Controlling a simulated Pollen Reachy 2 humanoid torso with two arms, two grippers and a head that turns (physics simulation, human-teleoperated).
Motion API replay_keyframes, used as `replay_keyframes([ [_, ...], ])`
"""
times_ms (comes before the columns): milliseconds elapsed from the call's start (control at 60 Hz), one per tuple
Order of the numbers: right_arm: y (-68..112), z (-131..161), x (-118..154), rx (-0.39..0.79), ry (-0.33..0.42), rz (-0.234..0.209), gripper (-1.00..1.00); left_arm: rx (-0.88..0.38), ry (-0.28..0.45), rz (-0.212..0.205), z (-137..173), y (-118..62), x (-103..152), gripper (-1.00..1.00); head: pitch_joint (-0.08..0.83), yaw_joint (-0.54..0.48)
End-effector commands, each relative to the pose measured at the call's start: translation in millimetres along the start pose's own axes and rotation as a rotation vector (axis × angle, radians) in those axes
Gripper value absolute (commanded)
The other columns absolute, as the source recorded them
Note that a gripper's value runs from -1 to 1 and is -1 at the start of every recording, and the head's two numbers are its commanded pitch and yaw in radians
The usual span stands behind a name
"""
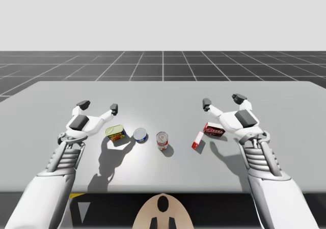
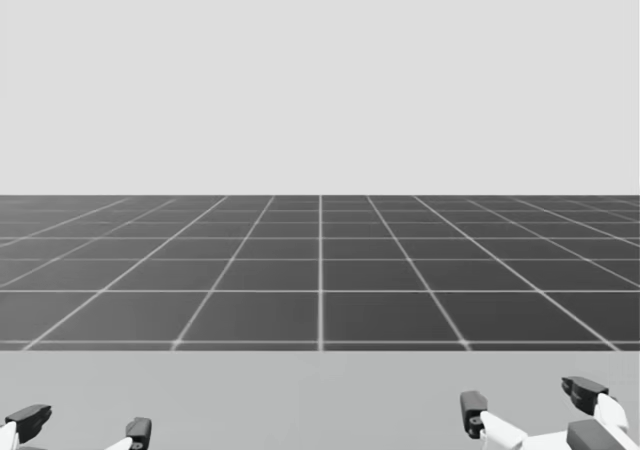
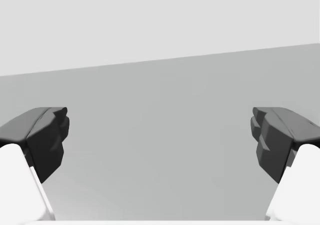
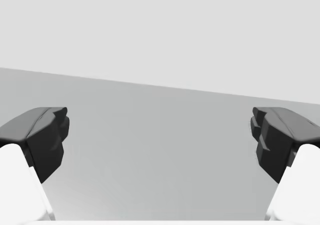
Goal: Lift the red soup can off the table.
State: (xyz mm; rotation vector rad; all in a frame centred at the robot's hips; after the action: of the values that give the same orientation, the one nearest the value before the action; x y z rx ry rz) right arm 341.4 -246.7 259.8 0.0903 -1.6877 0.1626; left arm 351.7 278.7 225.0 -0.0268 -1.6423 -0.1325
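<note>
While the small red-and-white cylindrical soup can (image 1: pixel 162 140) stands untouched, my left gripper (image 1: pixel 98 106) and right gripper (image 1: pixel 222 101) gape wide, empty.

— What sits by your left gripper (image 1: pixel 98 106)?
— A yellow squarish tin (image 1: pixel 116 133) on the grey table (image 1: pixel 163 94), just inward of that gripper and nearer me than its tips. A blue round can (image 1: pixel 140 135) is next to the tin, further inward; I can't tell if they touch.
— And by your right gripper (image 1: pixel 222 101)?
— A red box (image 1: pixel 214 130) lies just inward of it, near the wrist. A smaller red-and-white box (image 1: pixel 197 140), seemingly tilted, is just beside that one, further inward. A dark gridded floor (image 1: pixel 163 66) lies beyond the table.
</note>
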Motion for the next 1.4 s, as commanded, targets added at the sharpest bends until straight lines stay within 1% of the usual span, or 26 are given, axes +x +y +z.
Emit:
replay_keyframes([
  [17, 0.6, 1, -1, -0.024, -0.007, -0.004, -1.00, -0.001, -0.001, -0.007, 0, -0.5, 0, -1.00, 0.009, 0.00],
  [33, 0.6, 1, 0, -0.006, -0.003, -0.002, -1.00, 0.000, -0.002, -0.008, 0, -0.6, 0, -1.00, 0.013, 0.00],
  [67, -0.1, 1, 0, 0.010, 0.007, -0.018, -1.00, 0.000, -0.002, -0.009, 0, -0.7, 0, -1.00, 0.017, 0.00],
  [83, -0.7, 0, 1, 0.011, 0.010, -0.019, -1.00, 0.000, -0.003, -0.009, 0, -0.8, 0, -1.00, 0.022, 0.00],
  [100, -0.9, 0, 1, 0.011, 0.011, -0.013, -1.00, 0.000, -0.003, -0.009, 0, -0.8, 0, -1.00, 0.028, 0.00],
  [133, -1.6, 0, 1, 0.031, 0.020, -0.018, -1.00, 0.000, -0.003, -0.009, 0, -0.8, 0, -1.00, 0.037, 0.00],
  [183, -1.8, 0, 1, 0.023, 0.016, -0.012, -1.00, 0.001, -0.004, -0.010, 0, -0.9, 0, -1.00, 0.064, 0.00],
  [250, -2.0, -1, 1, 0.015, 0.016, -0.015, -1.00, 0.000, -0.004, -0.014, 0, -1.4, 0, -1.00, 0.113, -0.01],
  [350, -2.4, -1, 1, 0.005, 0.016, -0.016, -1.00, 0.000, -0.004, -0.019, 0, -1.8, -1, -1.00, 0.219, -0.02],
  [383, -2.5, -1, 1, 0.005, 0.016, -0.015, -1.00, -0.001, -0.004, -0.020, 0, -1.8, -1, -1.00, 0.238, -0.02],
  [400, -2.5, -1, 1, 0.004, 0.016, -0.013, -1.00, -0.001, -0.004, -0.022, 0, -1.9, -1, -1.00, 0.264, -0.03],
  [567, -3.0, -1, 0, 0.000, 0.017, -0.010, -1.00, -0.006, -0.005, -0.027, 0, -2.0, -1, -1.00, 0.394, -0.02],
  [583, -3.2, -1, 0, 0.000, 0.016, -0.010, -1.00, -0.007, -0.005, -0.028, 0, -2.1, -1, -1.00, 0.422, -0.02],
  [833, -4.1, -1, 2, -0.002, 0.014, -0.010, -1.00, -0.011, -0.003, -0.030, 0, -2.6, -1, -1.00, 0.549, -0.01],
  [917, -4.3, -1, 2, -0.005, 0.012, -0.009, -1.00, -0.015, -0.004, -0.030, 1, -3.0, -1, -1.00, 0.611, 0.00],
  [1017, -4.3, -1, 2, -0.006, 0.011, -0.005, -1.00, -0.016, -0.004, -0.031, 1, -3.0, -1, -1.00, 0.641, -0.01],
  [1133, -4.1, -1, 2, -0.007, 0.011, -0.005, -1.00, -0.021, -0.006, -0.027, 3, -4.1, 1, -1.00, 0.647, 0.00],
  [1200, -4.3, 0, 3, -0.008, 0.009, -0.006, -1.00, -0.033, -0.011, -0.018, 6, -6.7, 6, -1.00, 0.649, 0.00],
  [1300, -4.7, 0, 2, -0.013, 0.009, -0.002, -1.00, -0.053, -0.031, -0.004, 17, -11.8, 21, -1.00, 0.649, 0.00],
  [1367, -4.6, -1, 2, -0.015, 0.011, -0.003, -1.00, -0.055, -0.012, 0.010, 25, -14.4, 31, -1.00, 0.649, 0.00],
  [1383, -4.6, -1, 2, -0.016, 0.012, -0.003, -1.00, -0.078, 0.006, 0.024, 31, -16.8, 38, -1.00, 0.648, 0.00],
  [1400, -4.6, -1, 1, -0.017, 0.012, -0.002, -1.00, -0.084, 0.014, 0.028, 33, -17.4, 40, -1.00, 0.648, 0.00],
])
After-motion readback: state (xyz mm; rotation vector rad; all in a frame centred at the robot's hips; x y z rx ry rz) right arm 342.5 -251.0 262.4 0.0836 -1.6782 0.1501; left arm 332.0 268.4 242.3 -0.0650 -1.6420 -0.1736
